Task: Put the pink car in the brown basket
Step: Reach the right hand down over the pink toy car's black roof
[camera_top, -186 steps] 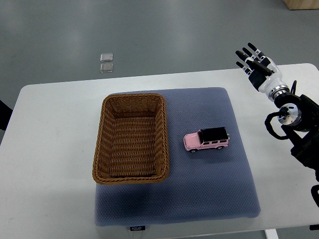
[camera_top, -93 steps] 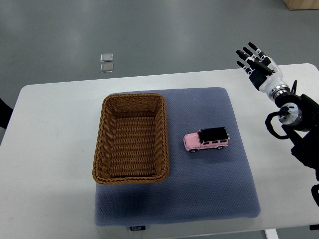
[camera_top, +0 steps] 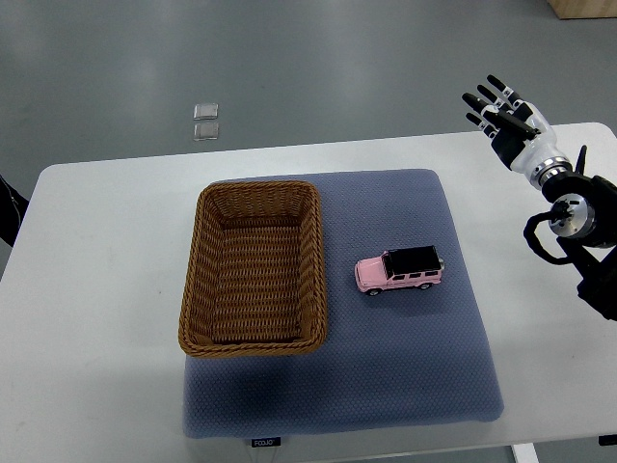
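A pink toy car [camera_top: 399, 270] with a black roof lies on the blue-grey mat [camera_top: 386, 386], right of the brown wicker basket [camera_top: 199, 280]. The basket holds nothing and stands on the mat's left part. My right hand [camera_top: 503, 116] hovers above the table's far right corner, fingers spread and holding nothing, well away from the car. A dark bit of the left arm [camera_top: 8, 207] shows at the left edge; its hand is out of view.
The mat lies on a white table [camera_top: 96, 318] whose far edge runs behind the basket. Two small clear squares [camera_top: 205, 121] lie on the grey floor beyond the table. A wooden corner [camera_top: 583, 8] shows at the top right.
My right hand and forearm have drifted slightly right and away from the car, still spread. Car and basket have not moved.
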Robot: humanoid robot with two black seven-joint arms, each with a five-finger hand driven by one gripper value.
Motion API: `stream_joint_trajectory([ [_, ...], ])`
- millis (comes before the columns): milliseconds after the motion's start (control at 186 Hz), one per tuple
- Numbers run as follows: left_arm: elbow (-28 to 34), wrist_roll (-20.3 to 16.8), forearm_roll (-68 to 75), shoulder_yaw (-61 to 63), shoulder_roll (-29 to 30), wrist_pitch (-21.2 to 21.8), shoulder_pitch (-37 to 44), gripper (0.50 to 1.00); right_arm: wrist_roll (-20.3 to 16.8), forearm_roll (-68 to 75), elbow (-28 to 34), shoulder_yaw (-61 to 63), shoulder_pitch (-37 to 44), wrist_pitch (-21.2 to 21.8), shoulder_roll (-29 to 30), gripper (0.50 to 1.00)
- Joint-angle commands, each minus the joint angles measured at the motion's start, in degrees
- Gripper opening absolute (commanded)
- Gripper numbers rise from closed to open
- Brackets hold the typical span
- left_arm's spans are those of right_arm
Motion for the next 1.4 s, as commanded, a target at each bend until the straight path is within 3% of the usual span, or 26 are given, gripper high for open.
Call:
stream_joint_trajectory([
  [0, -0.1, 0.0, 0.0, 0.0, 0.0, 0.0, 0.0, 1.000, -0.1, -3.1, 2.7, -5.2, 2.0, -0.1, -2.8, 0.911],
  [279, 0.0, 0.0, 0.0, 0.0, 0.0, 0.0, 0.0, 1.000, -0.5, -18.2, 12.3, -25.0, 10.4, 2.6, -12.5, 0.909],
  [579, 0.0, 0.0, 0.1, 0.0, 0.0, 0.0, 0.0, 1.000, -0.7, -33.8, 23.7, -40.8, 20.0, 12.8, -23.4, 0.909],
  [638, 0.0, 0.0, 0.0, 0.0, 0.0, 0.0, 0.0, 1.000, -2.2, -37.3, 26.6, -42.6, 20.6, 14.2, -24.4, 0.909],
  [895, 0.0, 0.0, 0.1, 0.0, 0.0, 0.0, 0.0, 1.000, -10.7, -43.1, 36.3, -47.4, 20.7, 16.1, -25.1, 0.909],
  [1228, -0.1, 0.0, 0.0, 0.0, 0.0, 0.0, 0.0, 1.000, -18.5, -45.3, 36.6, -47.9, 20.7, 15.2, -22.6, 0.905],
  [1394, 0.0, 0.0, 0.0, 0.0, 0.0, 0.0, 0.0, 1.000, -19.2, -45.4, 36.7, -50.0, 19.8, 14.1, -21.4, 0.903],
])
